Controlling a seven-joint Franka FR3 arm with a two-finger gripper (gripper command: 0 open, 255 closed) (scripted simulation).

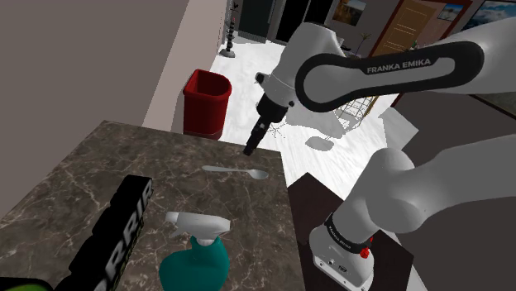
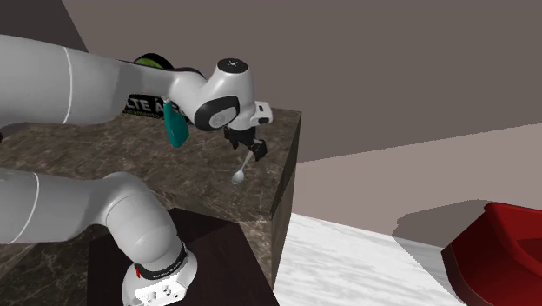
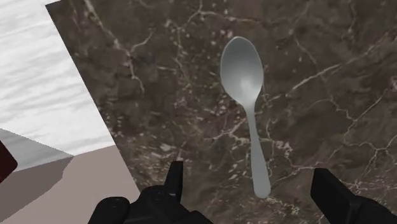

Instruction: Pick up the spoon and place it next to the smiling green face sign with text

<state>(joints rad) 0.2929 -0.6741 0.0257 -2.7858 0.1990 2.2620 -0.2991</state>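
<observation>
A plain grey spoon point(image 3: 245, 83) lies flat on the dark marble counter point(image 3: 331, 70), near the counter's edge. It also shows in the shoulder view point(image 1: 236, 171) and in the second exterior view point(image 2: 242, 172). My black gripper point(image 3: 254, 191) hovers a little above the handle end, open, its fingers point(image 3: 175, 181) apart on either side of the handle and holding nothing. The gripper point(image 1: 250, 149) hangs just over the spoon, as also seen from the other side point(image 2: 259, 155). The sign point(image 1: 124, 240) is black with white letters and a green part point(image 2: 152, 63), at the counter's other end.
A teal spray bottle point(image 1: 194, 260) with a white head stands between the spoon and the sign. A red bin point(image 1: 205, 101) sits on the floor beyond the counter. The counter edge point(image 3: 95, 108) runs close beside the spoon, with white floor below.
</observation>
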